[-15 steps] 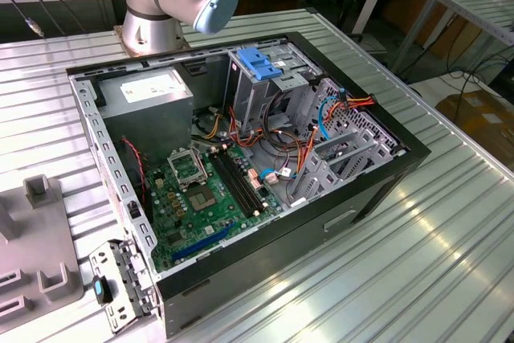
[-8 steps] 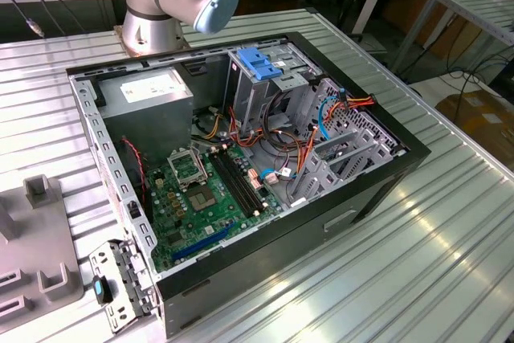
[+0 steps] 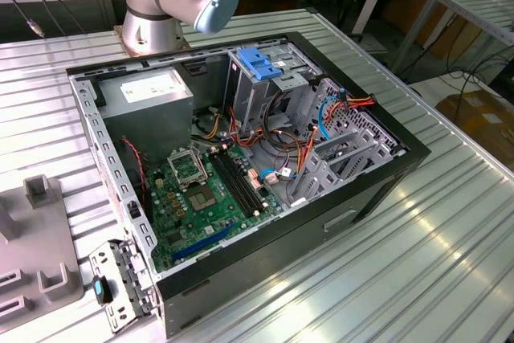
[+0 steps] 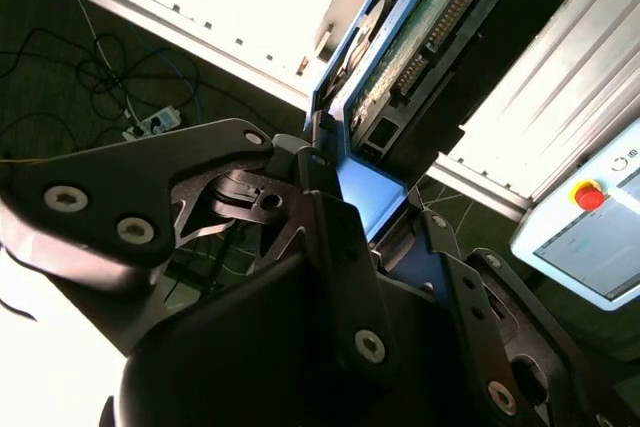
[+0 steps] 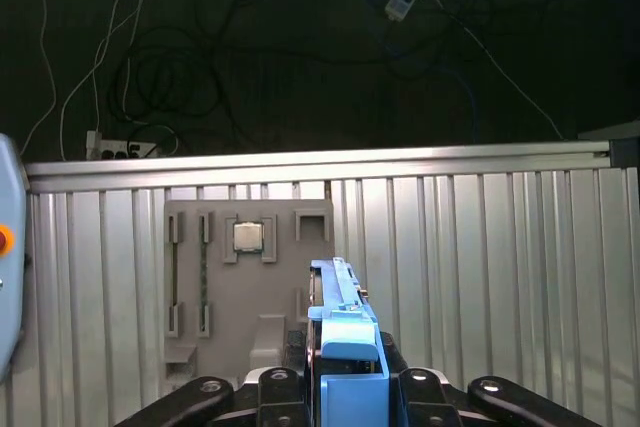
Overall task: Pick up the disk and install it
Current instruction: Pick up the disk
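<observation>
While the jaws sit partly open, gripping its blue bracket, the disk (image 5: 345, 342) hangs edge-on in the gripper (image 5: 345, 392), lifted clear of the ribbed table (image 5: 480, 277); both wrist views show this grasp. Pick-up: done, judging by that. Installation: not yet done. The disk is held out over the table, near the grey fixture block (image 5: 250, 292) by the table's edge, not seated in the open computer case (image 3: 265, 271).
</observation>
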